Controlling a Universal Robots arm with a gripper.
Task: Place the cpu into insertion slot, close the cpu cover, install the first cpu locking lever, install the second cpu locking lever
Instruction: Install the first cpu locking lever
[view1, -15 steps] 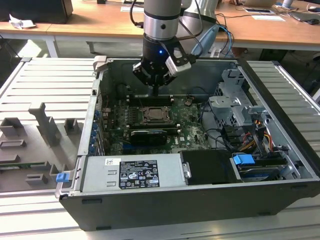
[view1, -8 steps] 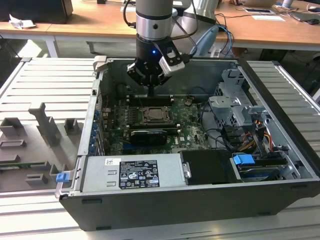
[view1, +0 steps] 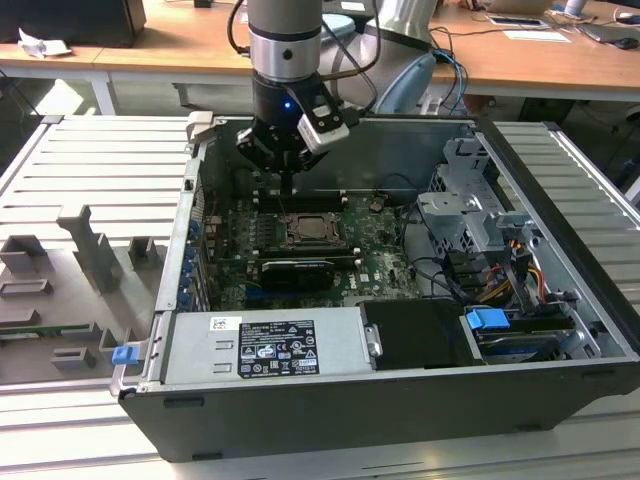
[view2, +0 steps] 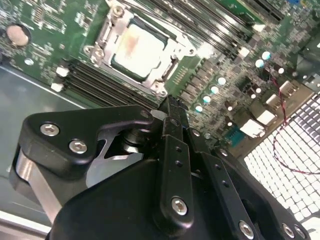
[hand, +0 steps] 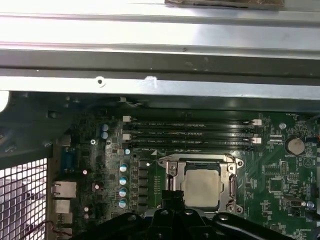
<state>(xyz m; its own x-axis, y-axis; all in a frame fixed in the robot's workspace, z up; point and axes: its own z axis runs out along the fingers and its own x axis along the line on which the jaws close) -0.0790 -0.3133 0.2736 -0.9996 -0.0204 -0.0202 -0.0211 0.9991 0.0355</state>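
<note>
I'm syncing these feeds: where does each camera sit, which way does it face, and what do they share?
Exterior view: off the arm, above the open computer case, looking down into it; arm and hand show over the motherboard.
First wrist view: on the arm, facing the motherboard and case wall; the hand's tip shows.
Second wrist view: on the arm, looking past the hand's black body to the motherboard.
Shared: all show the cpu.

The cpu (hand: 202, 186) shows a pale silver-beige face inside the silver cpu cover (hand: 230, 182), on a green motherboard (hand: 280, 165) with black memory slots (hand: 190, 133). The gripper (view2: 174, 105) is black. At the exterior view's right sits a bright blue clip (view1: 487, 322); the grey power supply (view1: 195, 352) carries a black-and-white label (view1: 277, 346).
</note>
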